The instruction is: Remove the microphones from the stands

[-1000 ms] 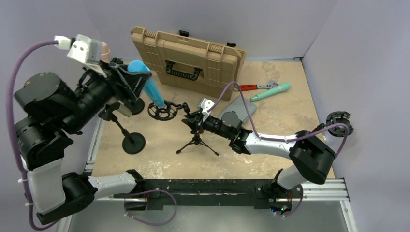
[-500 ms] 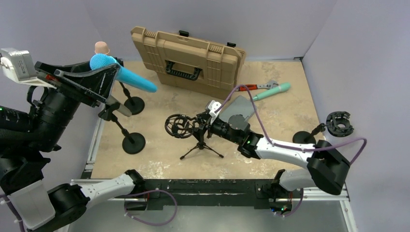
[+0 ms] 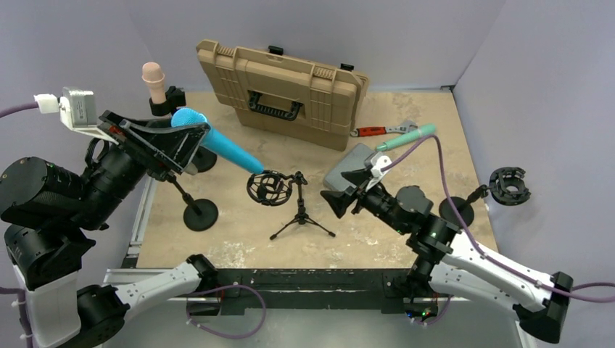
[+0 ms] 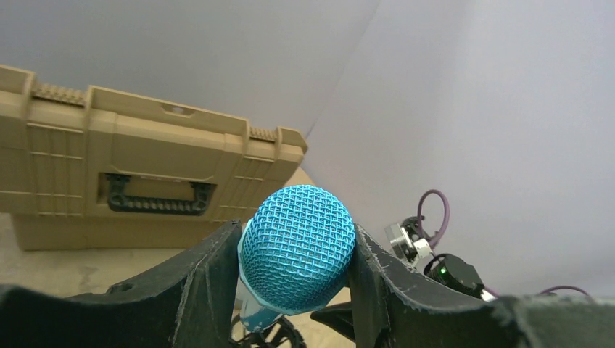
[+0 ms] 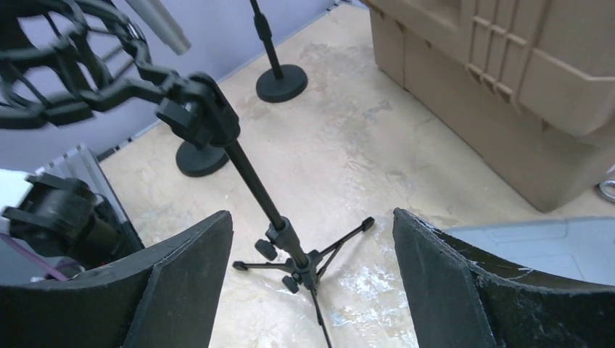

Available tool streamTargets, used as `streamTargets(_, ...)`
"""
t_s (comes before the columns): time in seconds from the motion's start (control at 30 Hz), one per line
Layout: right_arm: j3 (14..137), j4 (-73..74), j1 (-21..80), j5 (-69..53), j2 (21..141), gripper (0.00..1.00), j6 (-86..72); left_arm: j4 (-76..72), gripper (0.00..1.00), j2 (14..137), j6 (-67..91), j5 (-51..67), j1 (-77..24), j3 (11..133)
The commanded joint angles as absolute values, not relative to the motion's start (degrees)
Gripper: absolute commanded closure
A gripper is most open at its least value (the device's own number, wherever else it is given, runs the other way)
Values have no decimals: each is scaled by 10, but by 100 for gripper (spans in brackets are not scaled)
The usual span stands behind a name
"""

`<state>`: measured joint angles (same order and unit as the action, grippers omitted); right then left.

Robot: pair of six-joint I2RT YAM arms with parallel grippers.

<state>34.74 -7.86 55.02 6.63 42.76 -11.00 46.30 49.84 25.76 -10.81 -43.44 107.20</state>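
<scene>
Left arm stands high at the table's (image 3: 406, 130) 9 o'clock edge. The left gripper (image 4: 297, 245) is clamped on the mesh head of the blue microphone (image 3: 228, 151). The microphone slants toward 4 o'clock, its tail tip just at the shock mount (image 3: 270, 188) rim; contact cannot be told.

The right gripper (image 5: 308, 217) is spread wide at 3 o'clock of the tripod stand (image 3: 301, 216), apart from it.

Bare tabletop lies at the stand's 6 o'clock, the tan case (image 3: 279, 90) at its 12 o'clock.
</scene>
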Motion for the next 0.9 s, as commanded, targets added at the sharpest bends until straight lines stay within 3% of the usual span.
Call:
streamTargets(0.0,446,20,552,81,414,20,-141,428,100,529,323,-27,-431,1089)
streamTargets(0.27,699,67,552,-139,519,24,-160,498,100,618,385,110,-428,1155)
streamTargets(0.43,781,88,552,-286,582,23,-155,518,100,643,398,179,-426,1145)
streamTargets(0.87,758,36,552,-344,620,36,-179,467,100,660,418,255,-427,1105)
